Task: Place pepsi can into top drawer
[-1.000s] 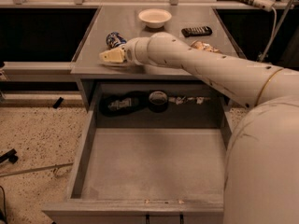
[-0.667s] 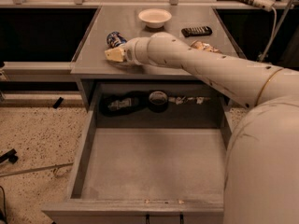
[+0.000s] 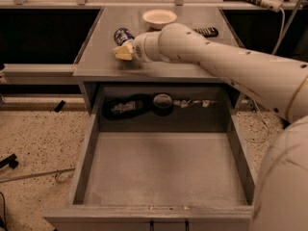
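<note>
Pepsi can (image 3: 123,34): held in gripper, just above surface (image 3: 96,64) near left edge; long axis unclear. Gripper: pinching the can. Top drawer (image 3: 163,170): open, below.

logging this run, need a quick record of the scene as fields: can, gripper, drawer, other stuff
can: small dark blue pepsi can with white and red markings, held just above the grey countertop, not in the drawer
gripper: tan-tipped gripper over the countertop, holding the can
drawer: wide grey top drawer, pulled open
other: white round bowl and black remote further back on the countertop; dark roll of tape in the recess below
</note>
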You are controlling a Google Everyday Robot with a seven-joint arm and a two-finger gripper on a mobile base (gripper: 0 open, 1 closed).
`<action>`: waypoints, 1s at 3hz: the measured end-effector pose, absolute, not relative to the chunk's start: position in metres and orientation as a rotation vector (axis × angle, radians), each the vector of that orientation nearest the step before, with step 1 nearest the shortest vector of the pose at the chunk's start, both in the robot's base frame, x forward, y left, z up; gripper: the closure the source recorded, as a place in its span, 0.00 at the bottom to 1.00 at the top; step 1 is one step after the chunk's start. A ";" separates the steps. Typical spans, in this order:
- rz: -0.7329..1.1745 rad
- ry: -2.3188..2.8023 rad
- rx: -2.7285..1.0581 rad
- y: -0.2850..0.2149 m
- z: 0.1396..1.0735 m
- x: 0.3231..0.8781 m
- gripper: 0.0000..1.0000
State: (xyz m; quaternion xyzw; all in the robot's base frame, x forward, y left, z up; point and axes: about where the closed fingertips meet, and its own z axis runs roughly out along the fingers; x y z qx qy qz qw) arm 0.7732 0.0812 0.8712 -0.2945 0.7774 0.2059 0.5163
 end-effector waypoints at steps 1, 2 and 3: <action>0.528 1.876 -0.778 0.053 0.905 0.737 1.00; 0.659 1.800 -0.823 0.019 0.951 0.705 1.00; 0.752 1.720 -0.806 -0.055 0.989 0.689 1.00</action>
